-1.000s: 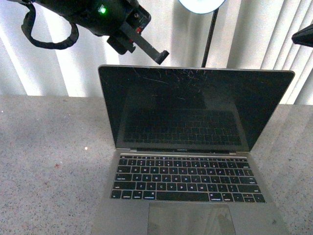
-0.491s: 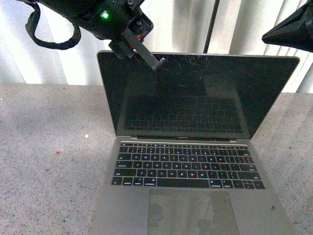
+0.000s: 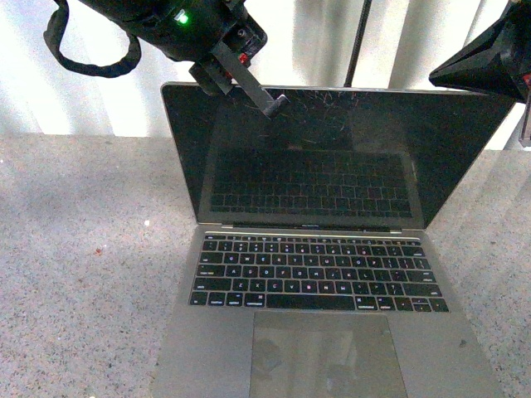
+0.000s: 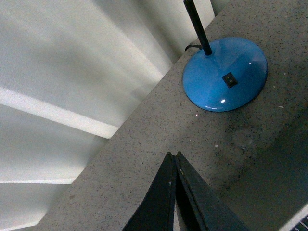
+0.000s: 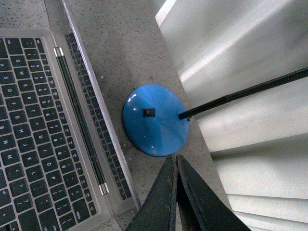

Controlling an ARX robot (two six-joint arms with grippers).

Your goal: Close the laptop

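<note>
The silver-grey laptop [image 3: 323, 282] stands open on the speckled table, its black scratched screen [image 3: 332, 157] upright and facing me. My left gripper [image 3: 274, 105] is shut and empty, its tip at the screen's top edge left of centre. My right gripper [image 3: 440, 77] is shut and empty, high at the screen's top right corner. In the right wrist view the keyboard [image 5: 33, 130] and the screen's edge [image 5: 91, 110] lie beside my shut right gripper [image 5: 173, 158]. In the left wrist view my shut left gripper [image 4: 173, 155] points down at the table behind the lid.
A desk lamp with a blue round base [image 4: 225, 73] and a black stem [image 3: 358, 41] stands behind the laptop; the base also shows in the right wrist view [image 5: 155, 119]. White vertical blinds [image 3: 99, 99] back the grey speckled table [image 3: 83, 274].
My left gripper came down from above the lid to the screen's top edge. My right gripper moved further into view at the top right. The whole view shifted, with the laptop a little higher in the frame.
</note>
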